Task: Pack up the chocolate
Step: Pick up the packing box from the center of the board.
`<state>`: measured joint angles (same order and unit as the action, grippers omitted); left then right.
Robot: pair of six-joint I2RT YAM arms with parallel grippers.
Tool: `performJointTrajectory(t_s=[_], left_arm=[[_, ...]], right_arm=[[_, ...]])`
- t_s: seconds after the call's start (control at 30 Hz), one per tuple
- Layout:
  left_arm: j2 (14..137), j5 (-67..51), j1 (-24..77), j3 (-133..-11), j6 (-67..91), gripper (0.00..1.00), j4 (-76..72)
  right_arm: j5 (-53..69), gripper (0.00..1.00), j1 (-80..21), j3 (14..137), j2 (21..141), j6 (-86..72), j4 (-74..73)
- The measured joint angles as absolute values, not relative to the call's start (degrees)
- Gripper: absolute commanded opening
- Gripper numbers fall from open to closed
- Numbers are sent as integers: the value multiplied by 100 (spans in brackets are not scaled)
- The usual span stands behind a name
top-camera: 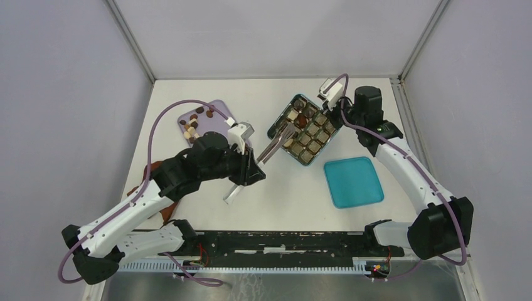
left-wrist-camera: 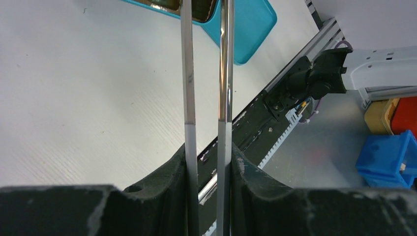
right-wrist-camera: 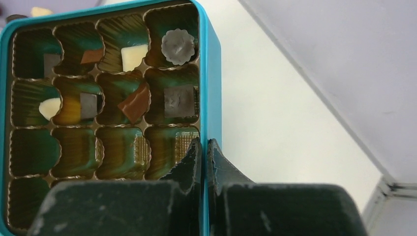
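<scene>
White table [top-camera: 276, 200], tongs [top-camera: 276, 145] at teal box [right-wrist-camera: 210, 73] of chocolate [right-wrist-camera: 178, 101]

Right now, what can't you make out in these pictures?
Tips of the tongs: cut off by the top edge in the left wrist view; too small from above to tell whether they hold anything.
Nearest cells of the box: hidden behind the right gripper in the right wrist view.

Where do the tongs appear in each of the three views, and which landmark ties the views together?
Top external: tongs at centre, tips at the teal cell box.
Left wrist: the tongs' two steel blades rise from the left gripper at bottom centre to the top edge.
Right wrist: not in view.
Shared landmark: the teal cell box, at the left wrist view's top edge, filling the right wrist view's left.
</scene>
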<state>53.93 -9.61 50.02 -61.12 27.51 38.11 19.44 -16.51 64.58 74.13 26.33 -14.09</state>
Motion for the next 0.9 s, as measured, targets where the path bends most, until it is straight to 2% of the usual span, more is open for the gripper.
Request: performJointTrajectory(t_s=[0.2, 0.37, 0.57, 0.9], left_arm=[[5588, -910, 5002, -5911, 2749, 2, 3865], [5677, -902, 5002, -5636, 2751, 2, 4080], [5940, -904, 5002, -5511, 2749, 2, 4176], [6399, -908, 5076, -5509, 2749, 2, 4504]], right_arm=[[2451, 0, -1651, 5590, 7520, 2091, -958], [2888, 0, -1651, 5181, 8215, 1481, -687], [3192, 0, -1651, 4998, 8833, 987, -270], [3382, 2, -1621, 4995, 9225, 773, 62]])
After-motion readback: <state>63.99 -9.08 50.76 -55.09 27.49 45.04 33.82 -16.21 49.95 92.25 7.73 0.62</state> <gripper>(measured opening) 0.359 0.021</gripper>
